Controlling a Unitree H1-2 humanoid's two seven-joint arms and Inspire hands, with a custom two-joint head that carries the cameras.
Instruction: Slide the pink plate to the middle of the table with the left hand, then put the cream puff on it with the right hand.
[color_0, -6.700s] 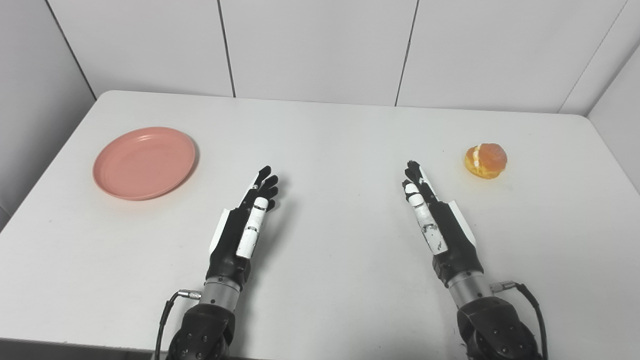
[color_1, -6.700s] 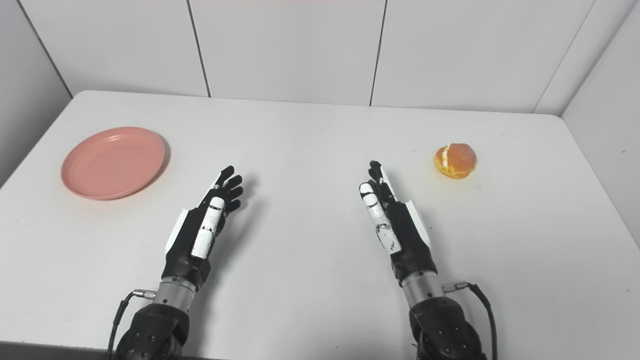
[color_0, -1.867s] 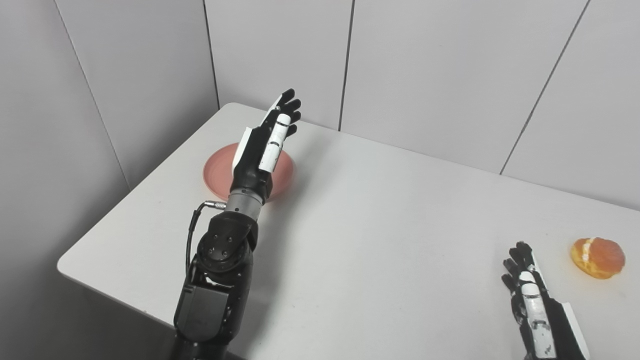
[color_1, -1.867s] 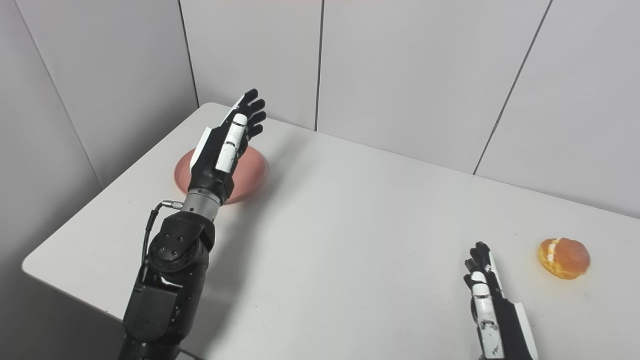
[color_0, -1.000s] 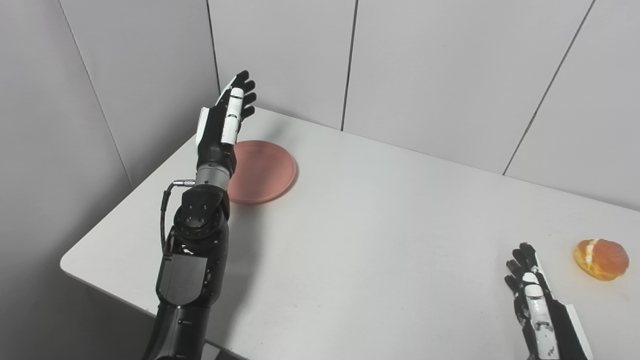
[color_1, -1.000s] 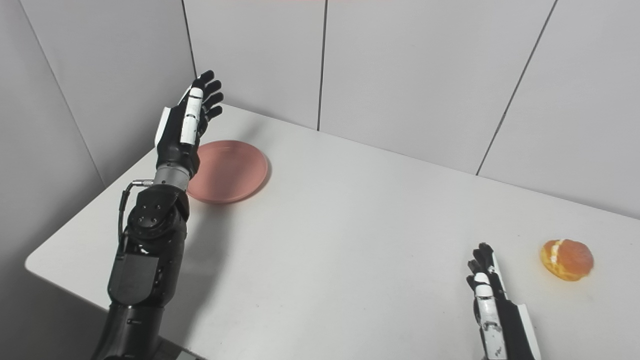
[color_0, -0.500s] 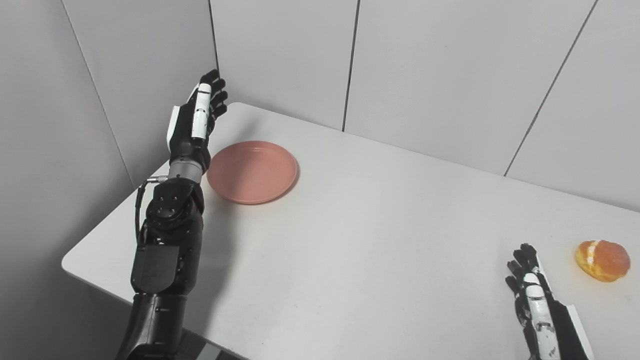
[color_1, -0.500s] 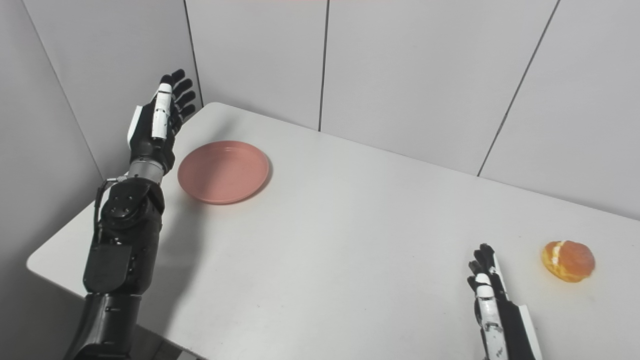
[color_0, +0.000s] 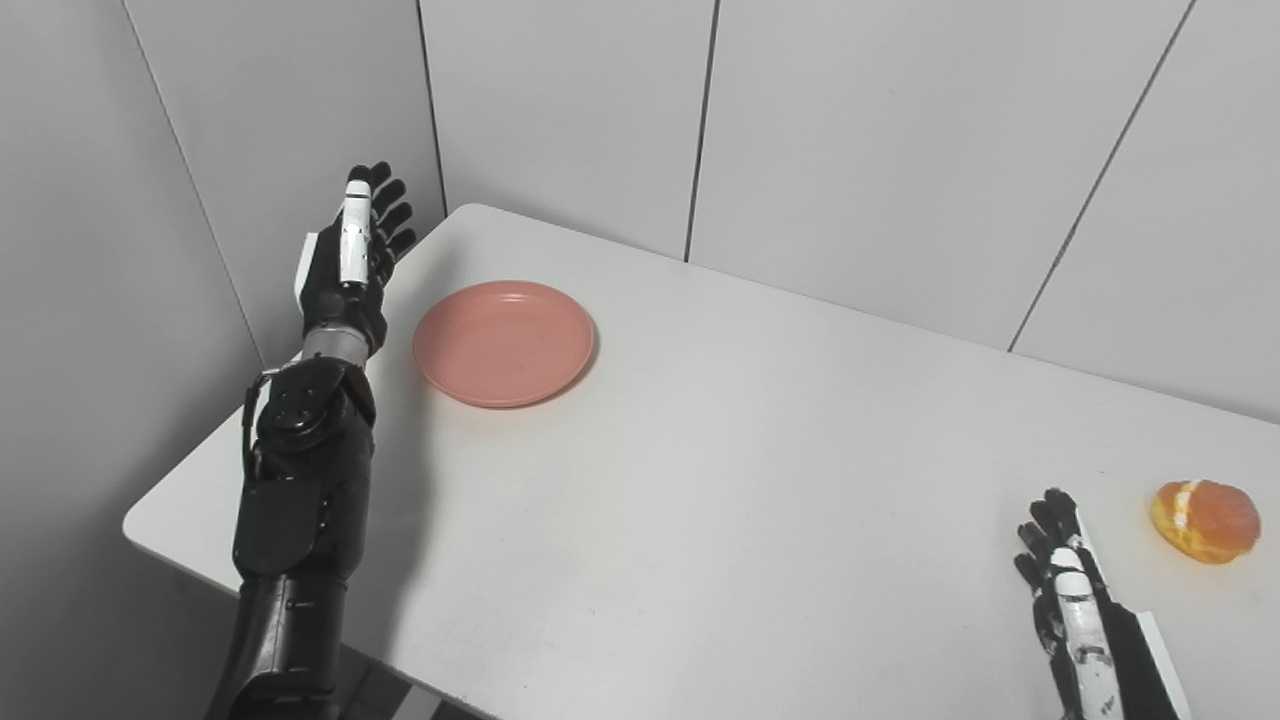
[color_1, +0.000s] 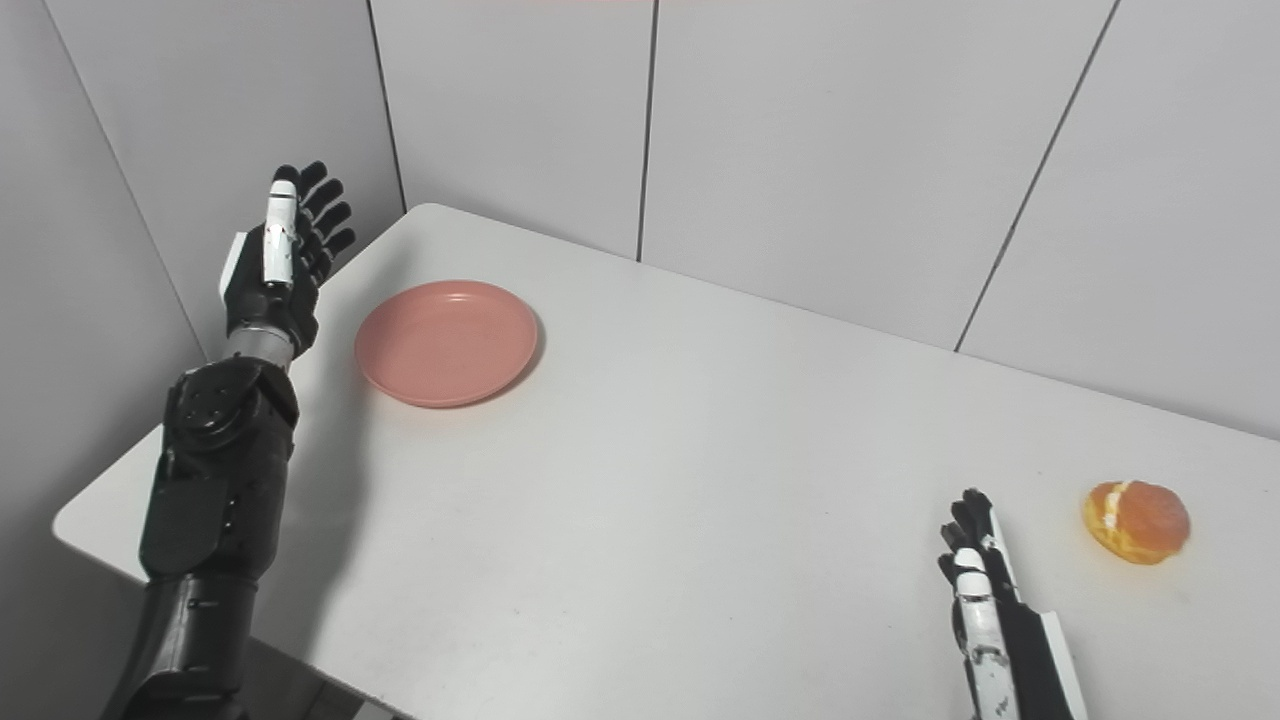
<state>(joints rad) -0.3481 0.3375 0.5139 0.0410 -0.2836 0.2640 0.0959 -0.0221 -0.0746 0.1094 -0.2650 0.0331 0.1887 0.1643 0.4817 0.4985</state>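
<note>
Plate's sitting bare near the far left corner and your left hand is up beside it, not touching.

Your left hand (color_0: 345, 272) is raised at the left edge of the table (color_0: 720, 480), fingers spread and straight, holding nothing, just left of the pink plate (color_0: 504, 342) with a clear gap between them. The plate lies flat, with nothing in it, close to the far left corner. The cream puff (color_0: 1204, 520) is way over on the right side, sitting straight on the table, well apart from the plate. Your right hand (color_1: 995, 620) lies low at the bottom right, fingers stretched out and loose, gripping nothing, near the puff but not touching it. Grey wall panels (color_0: 860, 140) stand behind the table.
</note>
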